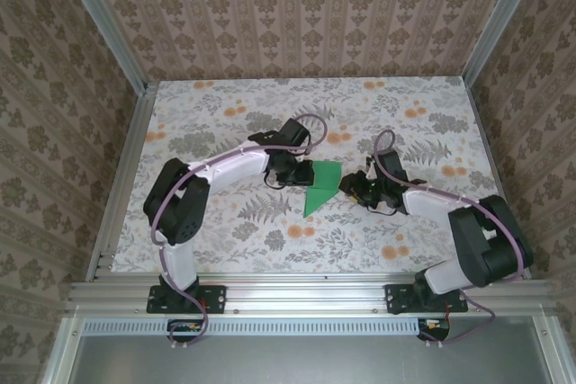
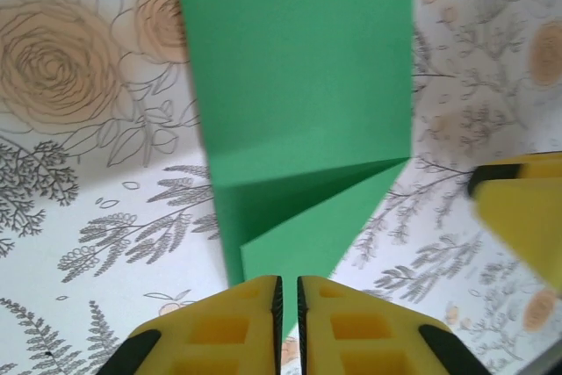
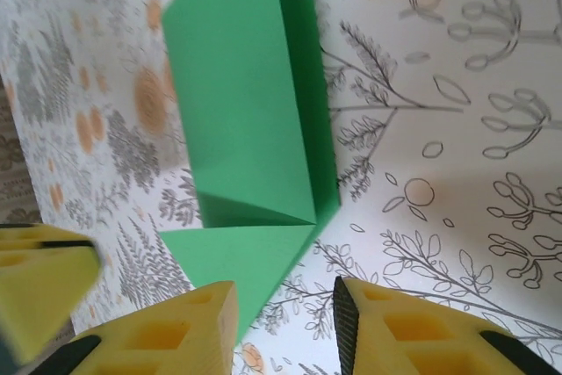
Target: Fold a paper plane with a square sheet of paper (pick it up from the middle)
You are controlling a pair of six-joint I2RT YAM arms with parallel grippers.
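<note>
Just to the left of the bright-green sheet of thin paper (image 1: pixel 319 188), the left gripper (image 1: pixel 286 173) is seen low over the flower-printed table (image 1: pixel 225 114), at the sheet's left edge. In the left wrist view its 2 yellow fingers (image 2: pixel 237 322) are almost together, with only a thin slit between them. The sheet's pointed corner reaches down to that slit, and it cannot be told if the corner is pinched.

The green sheet (image 2: pixel 299 85) is found flat on the table, between the 2 grippers. It is folded: a straight-sided part and a slanted flap that ends in a point (image 3: pixel 246 111).

Just to the right of the sheet, the right gripper (image 1: pixel 358 188) is seen. Its jaws are held clearly apart in the right wrist view (image 3: pixel 285 300) and nothing is gripped; the sheet's point lies beside its left-hand finger (image 3: pixel 189 331).
</note>
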